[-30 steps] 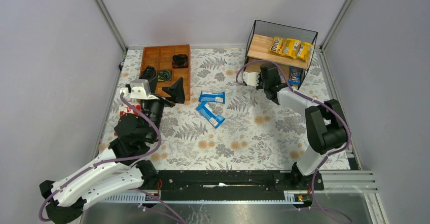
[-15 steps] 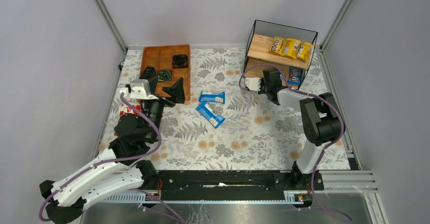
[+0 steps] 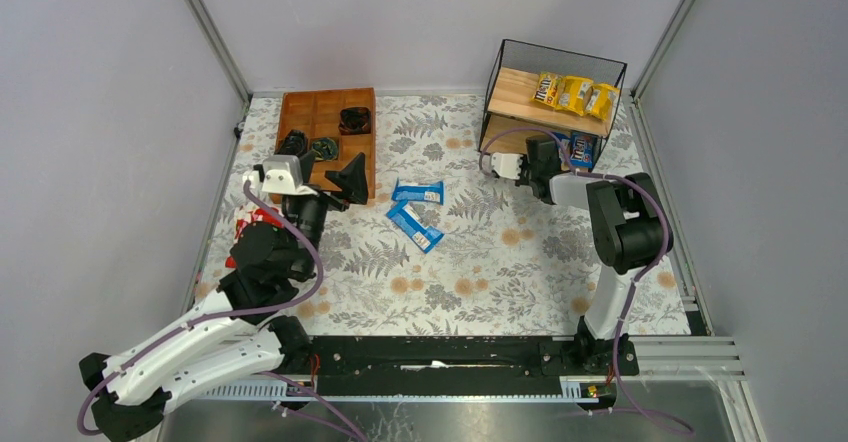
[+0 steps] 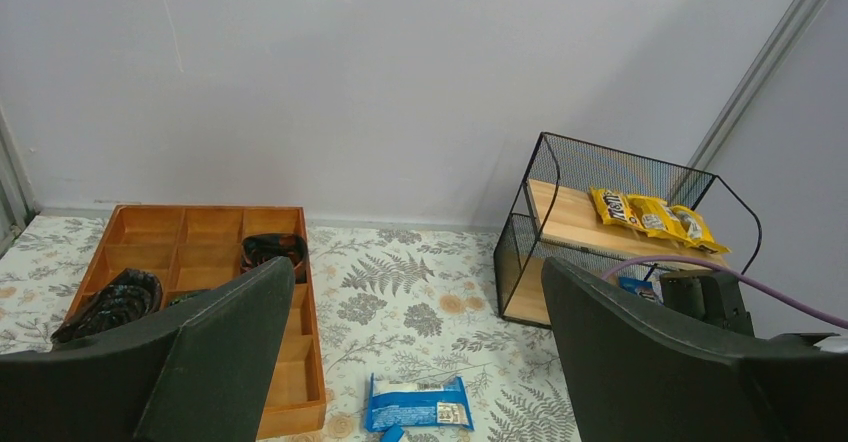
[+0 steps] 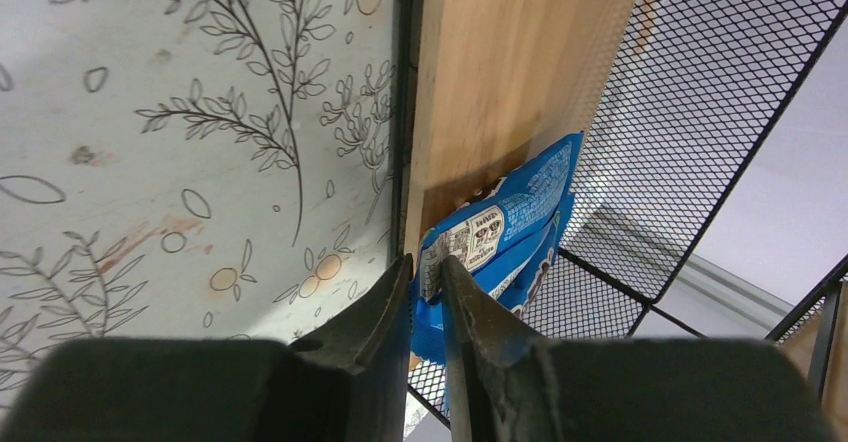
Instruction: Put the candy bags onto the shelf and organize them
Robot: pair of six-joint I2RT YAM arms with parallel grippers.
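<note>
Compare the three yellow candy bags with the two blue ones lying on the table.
The yellow bags sit on the shelf's top board; the blue bags lie on the table, off the shelf. The yellow ones line up side by side; the blue ones point different ways. Both sets are flat packets, neither held.

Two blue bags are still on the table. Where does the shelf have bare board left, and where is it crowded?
Upper board: bare from the left mesh wall to the yellow bags, which crowd its right end. Lower board: bare left of the blue bags; the right gripper pinches one there.
</note>
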